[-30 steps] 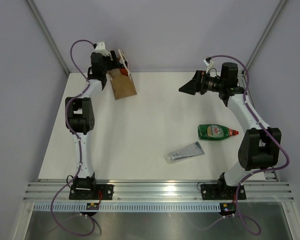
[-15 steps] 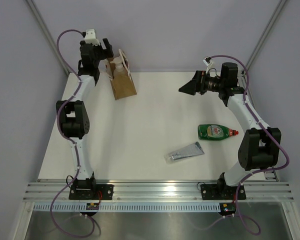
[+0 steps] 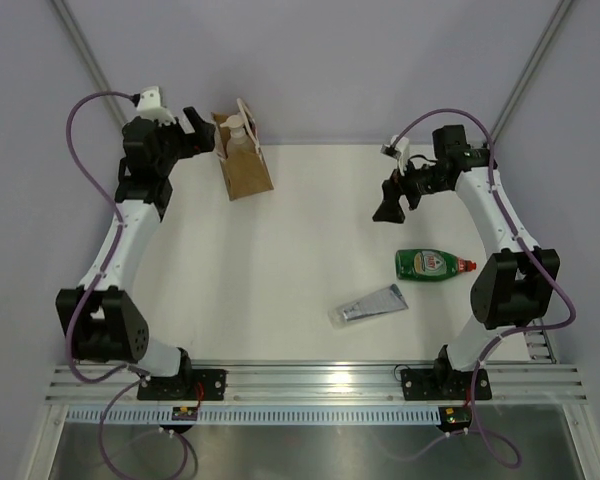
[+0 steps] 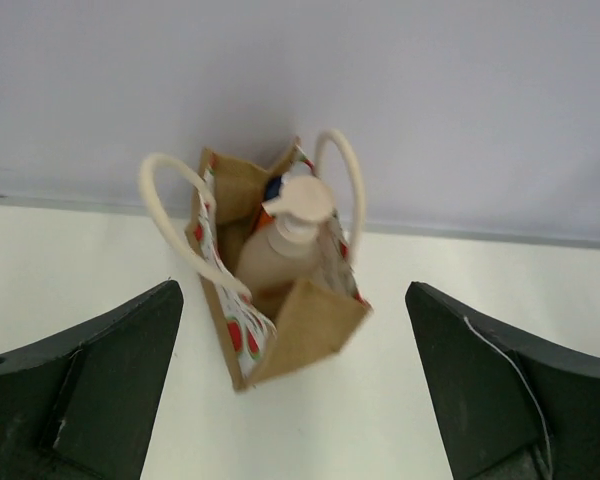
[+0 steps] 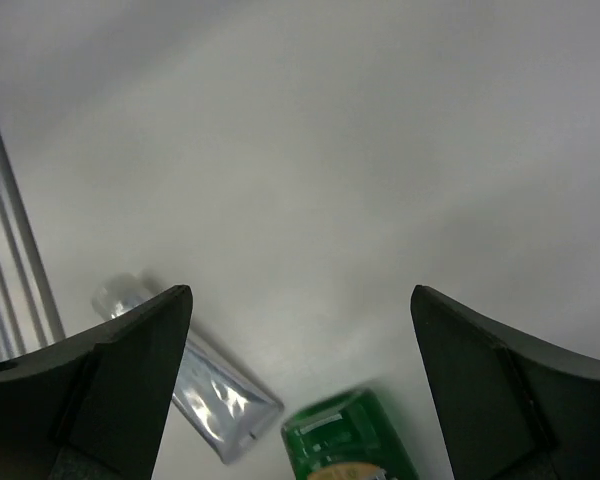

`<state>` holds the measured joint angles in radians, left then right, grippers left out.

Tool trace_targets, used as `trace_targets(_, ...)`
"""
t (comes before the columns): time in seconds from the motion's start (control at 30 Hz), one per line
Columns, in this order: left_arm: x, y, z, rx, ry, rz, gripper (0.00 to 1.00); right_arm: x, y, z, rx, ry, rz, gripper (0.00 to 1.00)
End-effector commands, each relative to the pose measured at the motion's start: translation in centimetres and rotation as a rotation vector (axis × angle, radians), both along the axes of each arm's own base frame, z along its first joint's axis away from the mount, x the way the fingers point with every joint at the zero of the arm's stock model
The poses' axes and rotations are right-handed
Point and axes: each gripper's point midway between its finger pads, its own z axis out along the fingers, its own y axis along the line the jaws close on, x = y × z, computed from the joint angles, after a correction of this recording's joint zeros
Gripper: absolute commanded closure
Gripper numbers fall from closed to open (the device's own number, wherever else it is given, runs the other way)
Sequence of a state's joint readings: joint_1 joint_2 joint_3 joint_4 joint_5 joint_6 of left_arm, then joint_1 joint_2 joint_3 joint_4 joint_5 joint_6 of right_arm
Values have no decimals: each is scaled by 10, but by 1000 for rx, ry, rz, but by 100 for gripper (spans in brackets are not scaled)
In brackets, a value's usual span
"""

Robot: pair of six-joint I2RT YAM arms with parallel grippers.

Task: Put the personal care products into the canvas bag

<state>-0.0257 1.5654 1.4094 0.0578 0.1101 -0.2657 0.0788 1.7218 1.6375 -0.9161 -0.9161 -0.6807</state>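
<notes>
You are looking at a boxy tan canvas bag [image 3: 246,172] standing at the far left of the smooth white table [image 3: 280,260]. Its rounded white loop handles are arching up, and a beige pump bottle [image 4: 280,250] is leaning inside. Your left gripper [image 3: 198,135] is hovering just beside the bag, jaws spread wide, gripping nothing. Your right gripper [image 3: 388,208] is hanging equally wide and empty near the glossy green bottle [image 3: 432,264] and the flat, crinkled silver tube [image 3: 370,304], both lying on the table.
</notes>
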Motion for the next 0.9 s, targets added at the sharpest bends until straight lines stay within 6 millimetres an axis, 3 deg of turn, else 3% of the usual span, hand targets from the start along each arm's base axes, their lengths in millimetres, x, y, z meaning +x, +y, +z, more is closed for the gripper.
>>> trace_targets(0.0, -69, -25, -2, -69, 33, -142, 1, -50, -44, -33, -335, -139, 242, 1)
trace_targets(0.07, -98, -31, -21, -68, 84, -180, 1, -67, -60, -46, -378, -121, 276, 0)
trace_targets(0.1, -115, -34, -49, -75, 144, -199, 1, -72, -66, -46, -403, -157, 305, 0)
trace_targets(0.13, -135, -34, -38, -73, 105, -207, 1, -80, -74, -50, -410, -132, 308, 1)
trace_targets(0.17, -148, -35, -48, -78, 128, -209, 1, -89, -80, -58, -421, -113, 313, 1)
trace_targets(0.2, -162, -36, -75, -88, 182, -215, 1, -90, -100, -65, -467, -95, 289, 1)
trace_targets(0.27, -187, -38, -77, -115, 171, -217, 1, -106, -116, -83, -516, -56, 294, 0)
trace_targets(0.33, -208, -36, -97, -137, 202, -204, 1, -100, -137, -95, -605, -95, 256, 0)
trace_targets(0.37, -213, -35, -104, -157, 219, -188, 1, -110, -140, -107, -623, -83, 255, 1)
trace_targets(0.43, -223, -32, -127, -174, 263, -157, 1, -100, -146, -118, -668, -125, 232, 1)
trace_targets(0.57, -229, -38, -125, -235, 264, -170, 1, -90, -157, -147, -747, -94, 179, 1)
trace_targets(0.73, -229, -37, -131, -230, 307, -164, 1, -68, -167, -166, -840, -158, 140, 1)
trace_targets(0.87, -229, -40, -133, -258, 320, -171, 1, -73, -166, -196, -892, -145, 178, 1)
